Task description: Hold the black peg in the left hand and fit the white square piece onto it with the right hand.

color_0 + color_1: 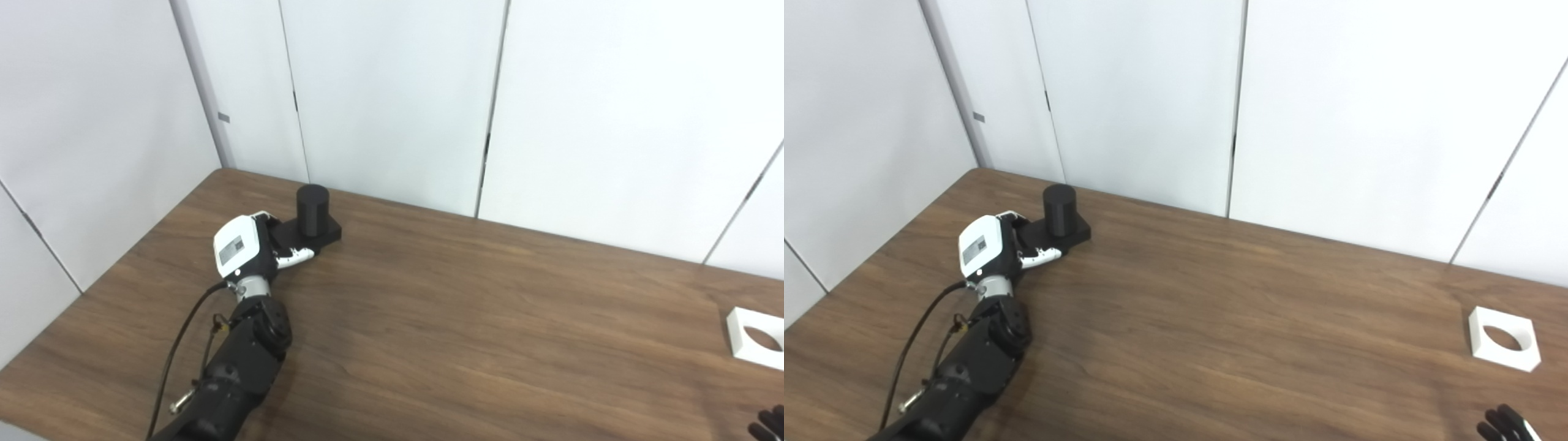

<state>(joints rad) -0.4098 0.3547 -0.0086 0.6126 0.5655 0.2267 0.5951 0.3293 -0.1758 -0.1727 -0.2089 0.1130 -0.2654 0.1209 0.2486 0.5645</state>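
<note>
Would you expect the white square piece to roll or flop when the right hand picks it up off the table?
Probably neither. The white square piece lies flat on the table with straight edges, so it should slide, not roll. It looks like a thick rigid block, so likely stiff. The round hole through it leaves narrower walls, so it may be fairly light.

The right hand (1507,425) is cut off by the bottom edge, so only dark fingertips are seen and its grip cannot be judged. In the left eye view the white square piece (759,338) is clipped by the right edge. The near edge of the peg's base (306,236) is covered by the left hand (245,251), whose fingers are mostly hidden.
</note>
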